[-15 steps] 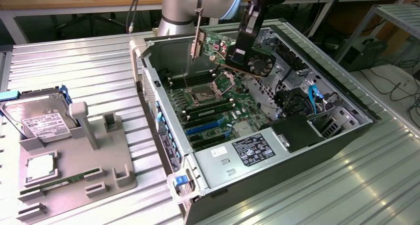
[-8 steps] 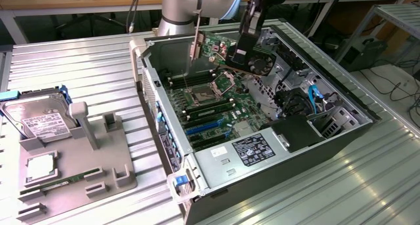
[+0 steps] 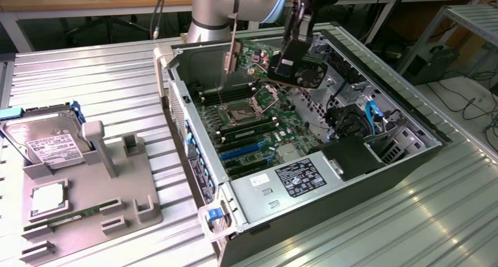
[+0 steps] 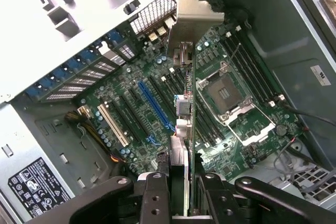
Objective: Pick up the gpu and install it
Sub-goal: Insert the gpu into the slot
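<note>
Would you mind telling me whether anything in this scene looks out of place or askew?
Nothing looks damaged or spilled. The one thing askew is the gpu: the gripper holds it tilted in the air above the motherboard, seated in no slot.

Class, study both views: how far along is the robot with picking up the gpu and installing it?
Done: the gpu is picked up and hangs clear of any surface. In hand: the gripper is shut on it, holding it above the motherboard inside the open case. Left: the card is not yet seated, and the blue slot is bare.
</note>
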### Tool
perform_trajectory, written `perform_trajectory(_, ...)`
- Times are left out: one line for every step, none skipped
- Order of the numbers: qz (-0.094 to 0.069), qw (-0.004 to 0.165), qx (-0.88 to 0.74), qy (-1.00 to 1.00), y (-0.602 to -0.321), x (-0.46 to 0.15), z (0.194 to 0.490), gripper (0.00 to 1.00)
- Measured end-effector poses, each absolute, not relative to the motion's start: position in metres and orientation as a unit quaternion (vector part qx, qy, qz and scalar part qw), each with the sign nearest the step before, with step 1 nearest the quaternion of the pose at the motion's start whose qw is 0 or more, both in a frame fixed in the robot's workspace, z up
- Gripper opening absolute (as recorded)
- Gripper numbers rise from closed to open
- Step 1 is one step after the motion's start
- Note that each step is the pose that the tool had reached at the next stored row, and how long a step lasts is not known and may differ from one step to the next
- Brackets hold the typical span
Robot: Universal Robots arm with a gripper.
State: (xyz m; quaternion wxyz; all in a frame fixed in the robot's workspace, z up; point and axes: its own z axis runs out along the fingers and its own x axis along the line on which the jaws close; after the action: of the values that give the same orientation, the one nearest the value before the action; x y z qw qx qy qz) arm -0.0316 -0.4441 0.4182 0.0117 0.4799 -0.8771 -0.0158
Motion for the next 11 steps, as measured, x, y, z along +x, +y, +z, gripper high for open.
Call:
perform_trajectory(-0.016,0.012,0.483,-0.875,-0.4442,-0.0316,0.4182,0.27)
perform_trajectory(-0.016,0.012,0.488,-0.872,-0.4442,-0.0317,0.4182,0.27)
perform_trajectory(-0.016,0.012,0.492,-0.87,-0.4442,-0.0317,0.4182,0.27)
perform_trajectory(-0.016,0.012,0.496,-0.868,-0.4441,-0.0317,0.4182,0.27)
perform_trajectory(-0.016,0.012,0.5,-0.866,-0.4442,-0.0318,0.4182,0.27)
perform_trajectory(-0.015,0.012,0.504,-0.864,-0.4442,-0.0318,0.4182,0.27)
perform_trajectory(-0.015,0.012,0.508,-0.861,-0.4442,-0.0318,0.4182,0.27)
perform_trajectory(-0.015,0.012,0.512,-0.859,-0.4442,-0.0318,0.4182,0.27)
perform_trajectory(-0.015,0.012,0.516,-0.856,-0.4442,-0.0318,0.4182,0.27)
perform_trajectory(-0.015,0.012,0.52,-0.854,-0.4442,-0.0318,0.4182,0.27)
perform_trajectory(-0.015,0.012,0.525,-0.851,-0.4442,-0.0318,0.4182,0.27)
